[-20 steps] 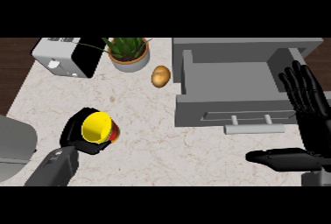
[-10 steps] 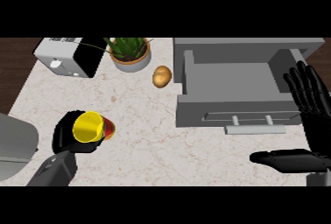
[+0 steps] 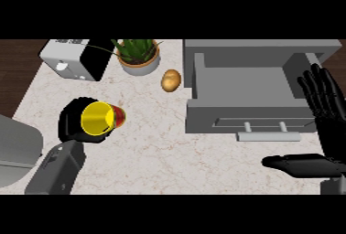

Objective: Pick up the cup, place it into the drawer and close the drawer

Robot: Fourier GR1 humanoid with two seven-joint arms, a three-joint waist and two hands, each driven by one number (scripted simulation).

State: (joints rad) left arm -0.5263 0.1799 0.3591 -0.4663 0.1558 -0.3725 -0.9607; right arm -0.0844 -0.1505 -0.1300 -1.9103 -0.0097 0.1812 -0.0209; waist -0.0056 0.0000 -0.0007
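The cup, yellow inside with a red outer wall, lies tilted in my left hand, whose fingers curl round it above the counter at the left. The grey drawer stands pulled open at the right, its inside bare and its handle at the front. My right hand stays open at the right edge, fingers up, beside the drawer's right wall, thumb stretched out low.
A toaster sits at the back left, with a potted plant beside it. A potato lies just left of the drawer. A grey object shows at the left edge.
My left hand has carried the cup a little up and to the right, toward the drawer. The right hand has barely moved.
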